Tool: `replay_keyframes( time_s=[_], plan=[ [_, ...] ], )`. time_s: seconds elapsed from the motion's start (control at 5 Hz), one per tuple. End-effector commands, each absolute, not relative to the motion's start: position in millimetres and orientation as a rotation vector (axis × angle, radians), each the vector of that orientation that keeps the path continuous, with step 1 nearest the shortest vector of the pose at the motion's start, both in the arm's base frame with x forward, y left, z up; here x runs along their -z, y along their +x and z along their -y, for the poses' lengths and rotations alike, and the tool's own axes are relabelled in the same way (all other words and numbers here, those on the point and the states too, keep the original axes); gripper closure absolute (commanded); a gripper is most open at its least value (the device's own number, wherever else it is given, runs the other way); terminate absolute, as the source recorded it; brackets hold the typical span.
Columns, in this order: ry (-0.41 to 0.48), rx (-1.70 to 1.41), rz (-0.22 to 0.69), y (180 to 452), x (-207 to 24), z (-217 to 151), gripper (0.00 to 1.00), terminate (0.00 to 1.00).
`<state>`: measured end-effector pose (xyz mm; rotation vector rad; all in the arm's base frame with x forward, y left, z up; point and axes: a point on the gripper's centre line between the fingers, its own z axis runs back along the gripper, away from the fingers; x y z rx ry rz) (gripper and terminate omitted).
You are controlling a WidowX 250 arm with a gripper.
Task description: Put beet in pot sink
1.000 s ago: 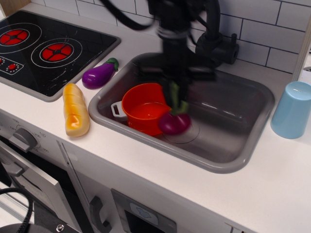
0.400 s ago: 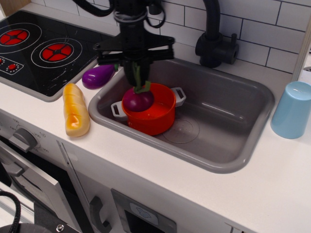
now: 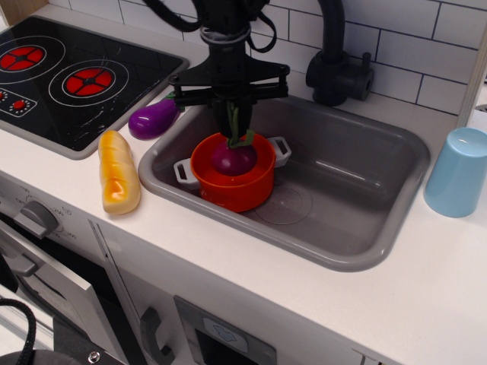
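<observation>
I see the sink (image 3: 365,228), a grey basin set into the white counter (image 3: 426,296), holding the pot (image 3: 232,186) at its left end. The pot stands upright on the basin floor, its two white handles out to either side. Inside the pot's opening sits the beet (image 3: 233,159); its magenta bulb shows below the rim line on the far side, though I cannot tell whether it rests on the pot's bottom.

The beet's long axis runs vertically: bulb down, green leaves straight up.

The gripper (image 3: 233,114) hangs directly above the pot, and the beet is directly beneath it. Its fingers sit narrow, pinched on the leaves just above the bulb.

Outside the sink, the eggplant (image 3: 154,117) lies on the counter just beside the basin's left rim, near the stove (image 3: 68,76). The bread loaf (image 3: 119,171) lies in front of it. The blue cup (image 3: 458,172) stands upside down, well apart to the right.
</observation>
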<state>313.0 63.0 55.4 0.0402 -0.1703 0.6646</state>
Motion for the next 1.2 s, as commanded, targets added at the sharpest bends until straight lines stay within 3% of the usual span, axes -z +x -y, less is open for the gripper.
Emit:
replay_keyframes(
  time_s=[0.0, 0.2, 0.6, 1.0],
  plan=[
    [0.062, -0.653, 0.221, 320.4, -59.9, -58.8, 1.00, 0.00],
    [0.043, -0.661, 0.185, 317.0, -61.2, -58.3, 0.00, 0.00],
    [0.079, -0.693, 0.173, 318.5, -72.9, -57.3, 0.00, 0.00],
    [0.114, -0.655, 0.247, 310.4, -106.5, -46.9, 0.00, 0.00]
  ],
)
